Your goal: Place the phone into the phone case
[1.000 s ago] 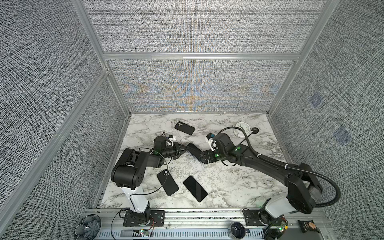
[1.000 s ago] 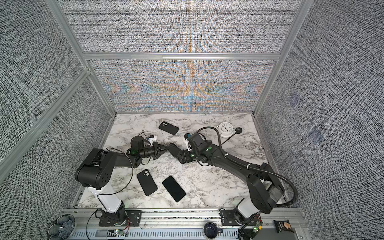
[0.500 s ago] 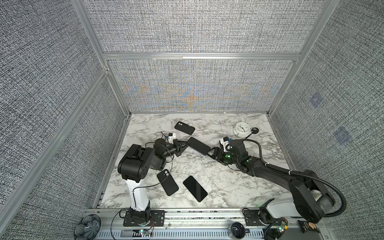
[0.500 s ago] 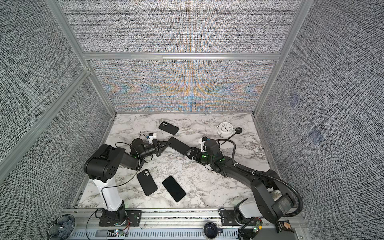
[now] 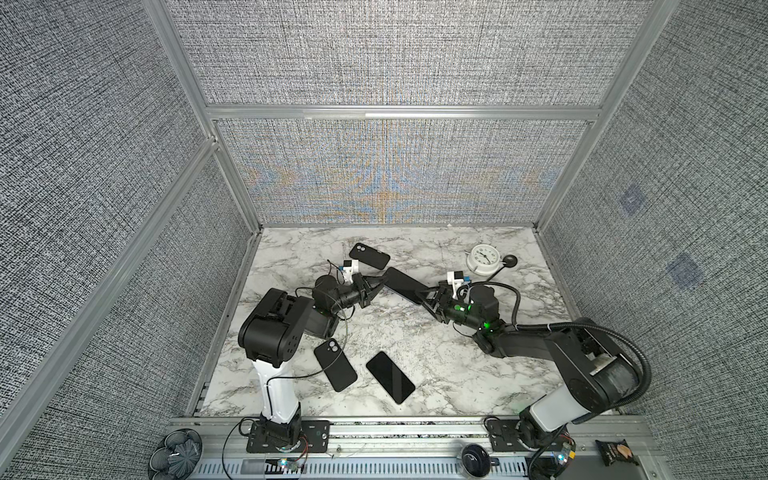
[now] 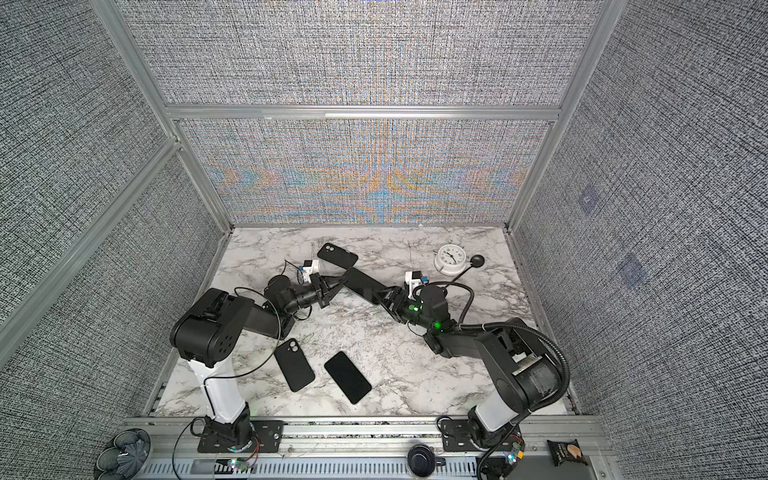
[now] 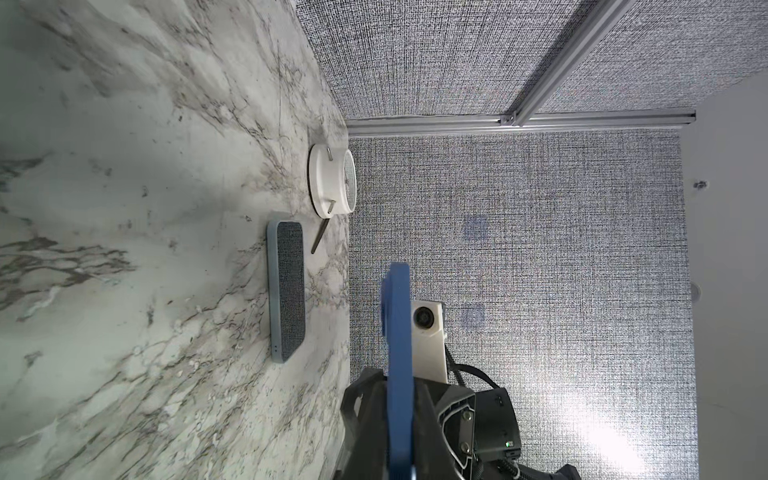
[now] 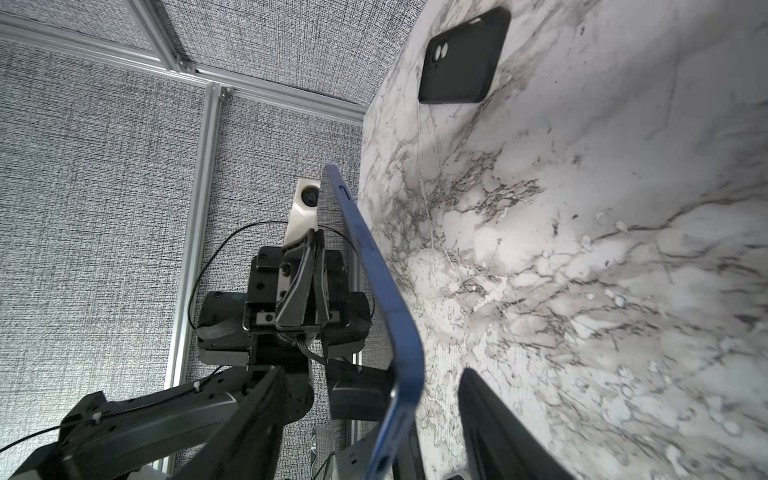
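A blue phone (image 5: 402, 283) (image 6: 365, 284) hangs level above the marble table (image 5: 415, 340) between both arms. My left gripper (image 5: 380, 284) (image 6: 341, 282) (image 7: 400, 386) is shut on one end of the phone (image 7: 398, 332). My right gripper (image 5: 424, 296) (image 6: 384, 296) (image 8: 374, 372) stands open around the other end of the phone (image 8: 374, 282), with marble showing between phone and one finger. In the left wrist view a grey-blue phone lies flat on the marble, screen up. The right arm hides it in both top views.
A black case (image 5: 369, 256) (image 8: 463, 58) lies near the back. Another black case (image 5: 335, 365) and a black phone (image 5: 390, 377), screen up, lie at the front. A white clock (image 5: 482, 259) (image 7: 332, 183) and a black knob (image 5: 510, 261) stand at the back right.
My right gripper has moved slightly with the phone, staying at its far end, and its jaws have narrowed. The left gripper has carried the phone slightly right and back.
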Controlling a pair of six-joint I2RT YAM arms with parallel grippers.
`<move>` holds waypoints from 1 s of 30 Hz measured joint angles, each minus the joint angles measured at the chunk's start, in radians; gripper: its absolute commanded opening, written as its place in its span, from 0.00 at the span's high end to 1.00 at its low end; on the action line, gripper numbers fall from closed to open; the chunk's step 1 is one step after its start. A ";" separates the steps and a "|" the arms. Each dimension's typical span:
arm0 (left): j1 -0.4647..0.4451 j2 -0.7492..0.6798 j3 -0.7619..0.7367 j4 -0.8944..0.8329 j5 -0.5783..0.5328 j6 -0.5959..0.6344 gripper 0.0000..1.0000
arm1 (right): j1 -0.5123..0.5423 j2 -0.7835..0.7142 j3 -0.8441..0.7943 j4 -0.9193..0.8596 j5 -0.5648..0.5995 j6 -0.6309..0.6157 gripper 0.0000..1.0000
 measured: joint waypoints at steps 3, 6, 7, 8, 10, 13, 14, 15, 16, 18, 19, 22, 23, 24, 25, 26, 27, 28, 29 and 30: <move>-0.002 0.001 -0.001 0.000 -0.009 0.000 1.00 | -0.013 0.027 -0.010 0.058 -0.004 0.023 0.42; -0.004 0.001 -0.003 0.002 -0.011 -0.001 1.00 | -0.020 0.052 -0.019 0.108 -0.005 0.045 0.46; -0.003 0.001 -0.004 0.002 -0.011 -0.001 1.00 | -0.019 0.060 -0.021 0.122 -0.005 0.050 0.48; -0.003 0.001 -0.005 0.002 -0.011 -0.001 1.00 | -0.019 0.068 -0.024 0.141 -0.006 0.063 0.49; -0.004 0.001 -0.005 0.002 -0.013 -0.002 1.00 | -0.020 0.083 -0.028 0.171 -0.009 0.071 0.54; -0.003 0.003 -0.005 0.004 -0.015 -0.004 1.00 | -0.021 0.103 -0.032 0.211 -0.009 0.092 0.59; -0.003 0.004 -0.005 0.004 -0.015 -0.004 1.00 | -0.022 0.108 -0.032 0.220 -0.009 0.096 0.60; -0.003 0.004 -0.005 0.004 -0.015 -0.004 1.00 | -0.023 0.110 -0.032 0.228 -0.009 0.098 0.61; -0.003 0.004 -0.005 0.004 -0.015 -0.004 1.00 | -0.024 0.112 -0.032 0.235 -0.009 0.101 0.62; -0.003 0.004 -0.006 0.005 -0.015 -0.004 1.00 | -0.024 0.114 -0.032 0.245 -0.009 0.109 0.63; -0.003 0.004 -0.007 0.004 -0.015 -0.004 1.00 | -0.024 0.114 -0.032 0.245 -0.009 0.109 0.64; -0.004 0.005 -0.009 0.004 -0.015 -0.004 1.00 | -0.026 0.114 -0.032 0.252 -0.009 0.112 0.66; -0.003 0.005 -0.010 0.004 -0.015 -0.004 1.00 | -0.026 0.114 -0.032 0.252 -0.009 0.112 0.67; -0.003 0.005 -0.011 0.005 -0.016 -0.004 1.00 | -0.026 0.114 -0.032 0.252 -0.009 0.112 0.68; -0.004 0.005 -0.011 0.004 -0.015 -0.004 1.00 | -0.026 0.114 -0.032 0.252 -0.009 0.112 0.68; -0.004 0.005 -0.012 0.004 -0.015 -0.004 1.00 | -0.026 0.114 -0.032 0.252 -0.009 0.113 0.70; -0.004 0.005 -0.012 0.004 -0.015 -0.004 1.00 | -0.026 0.114 -0.032 0.252 -0.009 0.114 0.71; -0.004 0.006 -0.012 0.005 -0.015 -0.004 1.00 | -0.027 0.114 -0.032 0.252 -0.009 0.116 0.72; -0.004 0.006 -0.012 0.004 -0.016 -0.004 1.00 | -0.027 0.114 -0.032 0.252 -0.009 0.116 0.73; -0.004 0.006 -0.012 0.004 -0.016 -0.004 1.00 | -0.027 0.114 -0.032 0.252 -0.009 0.116 0.74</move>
